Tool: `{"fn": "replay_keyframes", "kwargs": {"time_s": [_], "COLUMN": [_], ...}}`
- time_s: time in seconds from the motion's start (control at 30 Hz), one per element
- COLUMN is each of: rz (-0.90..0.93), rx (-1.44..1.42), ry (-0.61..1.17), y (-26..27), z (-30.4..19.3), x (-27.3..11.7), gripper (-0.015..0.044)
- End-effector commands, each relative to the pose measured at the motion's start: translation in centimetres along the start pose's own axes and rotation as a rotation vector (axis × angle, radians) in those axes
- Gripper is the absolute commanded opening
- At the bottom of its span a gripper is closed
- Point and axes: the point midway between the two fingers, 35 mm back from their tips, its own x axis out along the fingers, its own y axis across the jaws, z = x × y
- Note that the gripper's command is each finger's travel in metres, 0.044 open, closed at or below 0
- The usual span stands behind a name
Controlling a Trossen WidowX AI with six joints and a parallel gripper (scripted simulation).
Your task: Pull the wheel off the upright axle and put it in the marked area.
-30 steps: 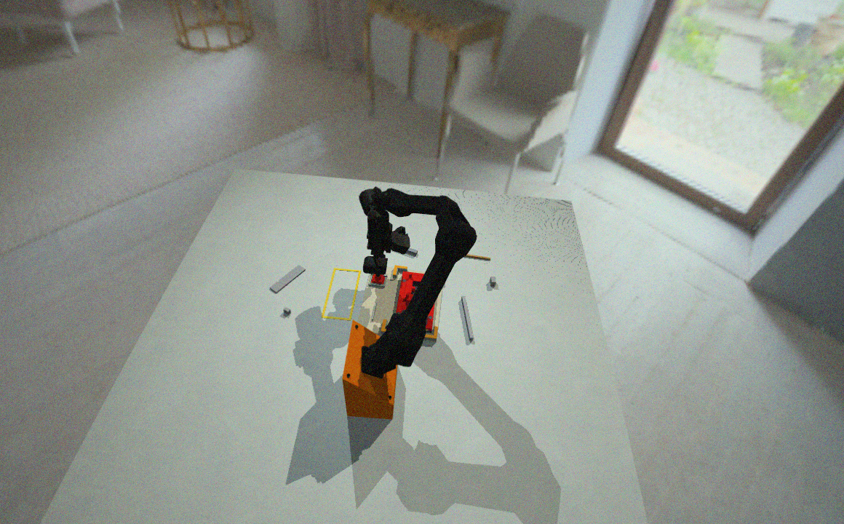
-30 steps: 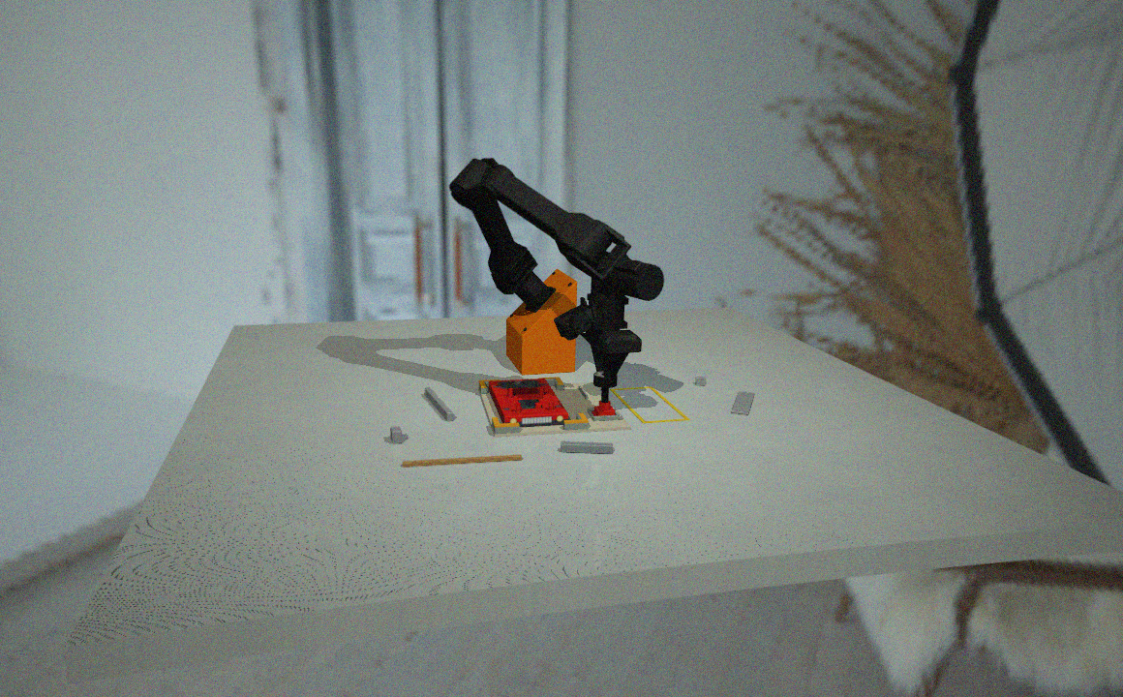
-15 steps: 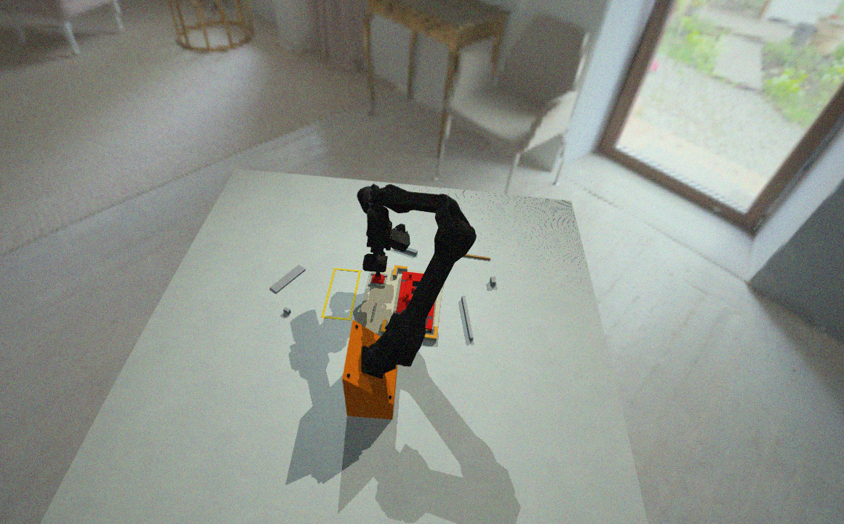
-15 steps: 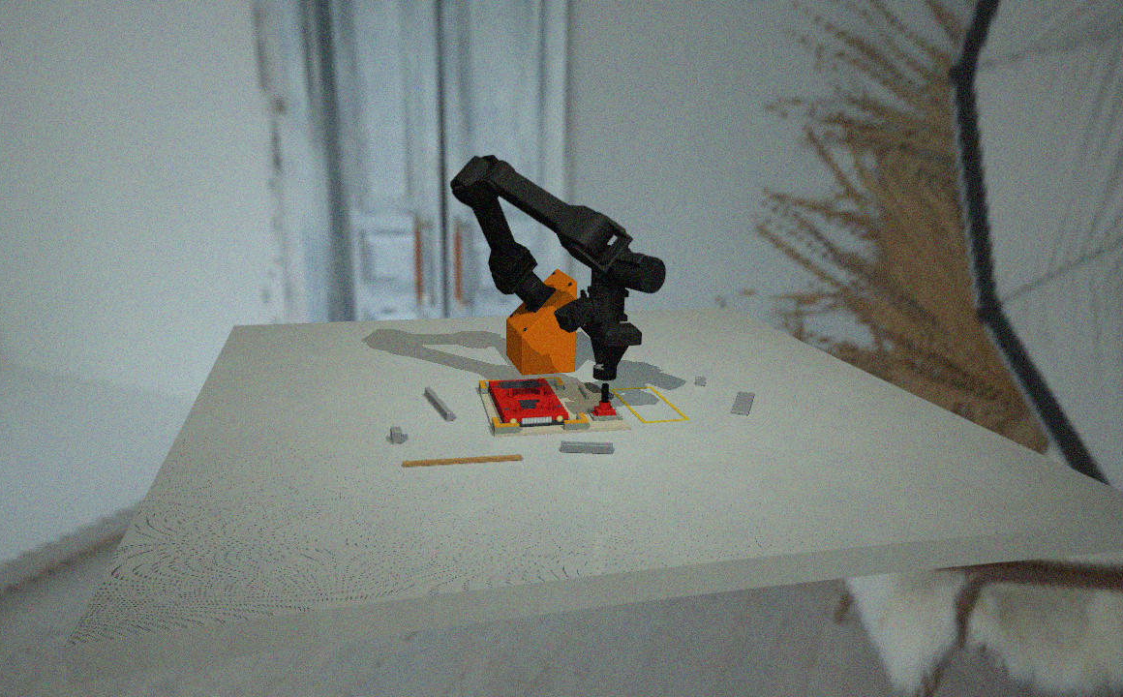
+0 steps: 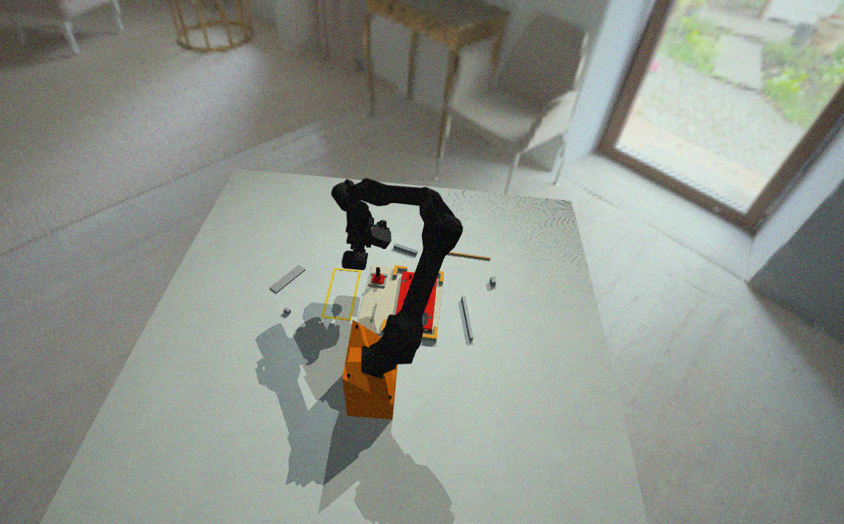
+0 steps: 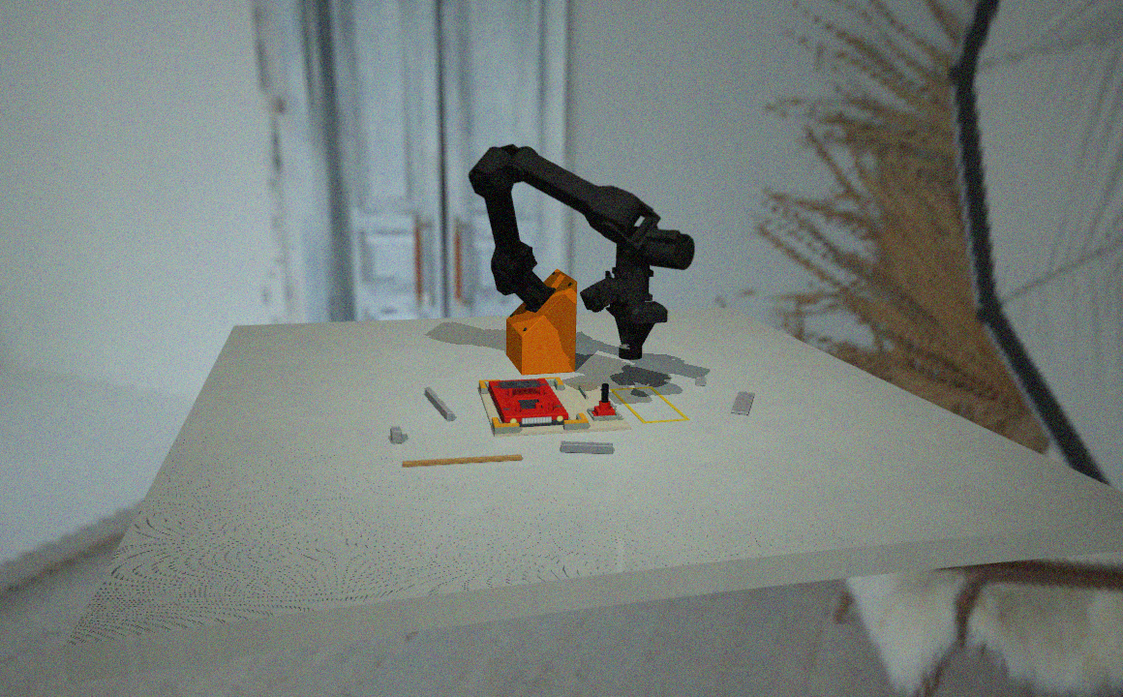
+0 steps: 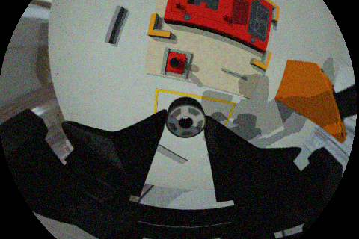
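Observation:
My gripper (image 5: pixel 353 261) (image 6: pixel 629 351) (image 7: pixel 185 116) is shut on the wheel and points down, raised well above the table. The wheel (image 7: pixel 185 132) has a dark tyre and a light spoked hub with a hole facing the wrist camera; in the top and exterior views it cannot be told apart from the fingers. The upright black axle (image 5: pixel 377 271) (image 6: pixel 604 388) (image 7: pixel 174 62) stands bare on its red block. The yellow outline of the marked area (image 5: pixel 329 292) (image 6: pixel 665 421) (image 7: pixel 155 98) lies beside the board. In the wrist view the wheel overlaps this outline; nothing lies inside it.
The beige board (image 5: pixel 385 292) (image 7: pixel 157 60) bears the axle block and a red car body (image 5: pixel 405 290) (image 6: pixel 504 404) (image 7: pixel 209 16) between yellow corner pieces. Grey bars (image 5: pixel 287 279) (image 6: pixel 586 447) (image 7: pixel 117 25) and a thin yellow stick (image 5: pixel 471 255) (image 6: pixel 462 461) lie around. The orange arm base (image 5: pixel 369 397) (image 6: pixel 548 342) stands behind.

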Motion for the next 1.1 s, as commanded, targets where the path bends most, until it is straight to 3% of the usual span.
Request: {"fn": "replay_keyframes", "kwargs": {"time_s": [0.0,0.17,0.57,1.07], "rz": [-0.006,-0.005,-0.004,-0.004], "rx": [0.0,0.008,0.009,0.009], "ry": [0.0,-0.002,-0.003,-0.008], "y": [-1.5,-3.2,-3.3,-3.4], "z": [-2.4,-5.1,-5.1,-5.0], "x": [0.0,-0.2,2.2,10.3], "gripper": [0.0,0.0,0.0,0.0]}}
